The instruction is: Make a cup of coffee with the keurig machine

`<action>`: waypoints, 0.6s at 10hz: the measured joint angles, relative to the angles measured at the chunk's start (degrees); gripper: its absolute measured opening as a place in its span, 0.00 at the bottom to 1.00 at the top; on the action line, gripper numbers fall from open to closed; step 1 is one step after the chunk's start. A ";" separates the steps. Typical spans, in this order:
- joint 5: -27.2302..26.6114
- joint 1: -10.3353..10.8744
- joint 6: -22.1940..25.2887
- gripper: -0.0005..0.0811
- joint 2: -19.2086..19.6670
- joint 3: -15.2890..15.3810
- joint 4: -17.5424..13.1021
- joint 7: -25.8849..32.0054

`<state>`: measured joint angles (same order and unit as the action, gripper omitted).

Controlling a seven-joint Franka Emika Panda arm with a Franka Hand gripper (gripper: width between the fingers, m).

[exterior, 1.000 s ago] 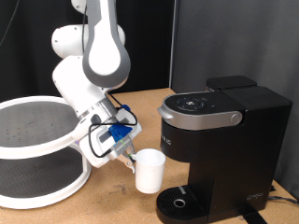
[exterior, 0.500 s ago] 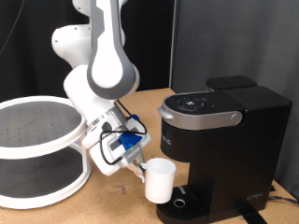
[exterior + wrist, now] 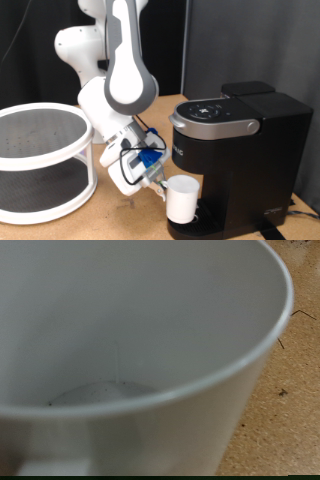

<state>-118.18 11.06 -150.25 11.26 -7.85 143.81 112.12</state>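
Beside the keurig machine [image 3: 232, 140], low at its front on the exterior view's left, the gripper [image 3: 160, 186] carries the cup [image 3: 182, 200] by its handle. The cup hangs upright, its base just over the round drip tray [image 3: 190, 228] and its far wall close under the machine's overhanging brew head. The fingers themselves are hard to make out behind the blue fitting and cables, but the cup sits off the worktop [image 3: 110, 215] at the end of the hand, so I judge the gripper clamped on the cup's handle; the wrist view agrees, filled almost wholly by the cup's [image 3: 140, 350] white inside with only a strip of brown worktop [image 3: 290, 380] beyond the rim.

To do this step well, the cup should stay level and travel straight toward the machine, low enough to clear the brew head yet high enough not to scrape the tray's edge. It wants to settle centred on the tray, directly under the outlet, with the handle turned clear of the machine's body. The release should come only once the base rests flat, since a tilted set-down could tip it.

Relative to the gripper, the cup lies at its tip, on the side toward the keurig machine and slightly lower. The white two-tier stand [image 3: 40, 160] sits well apart from the machine, on the exterior view's left.
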 joint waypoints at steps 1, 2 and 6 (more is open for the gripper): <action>-0.51 0.09 0.00 0.10 0.54 0.50 -0.22 0.18; -1.11 0.18 0.00 0.10 1.06 0.96 -0.36 0.51; -4.57 0.29 0.00 0.10 2.72 2.01 -0.85 3.22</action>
<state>-122.75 11.35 -150.26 13.98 -5.84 142.96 115.34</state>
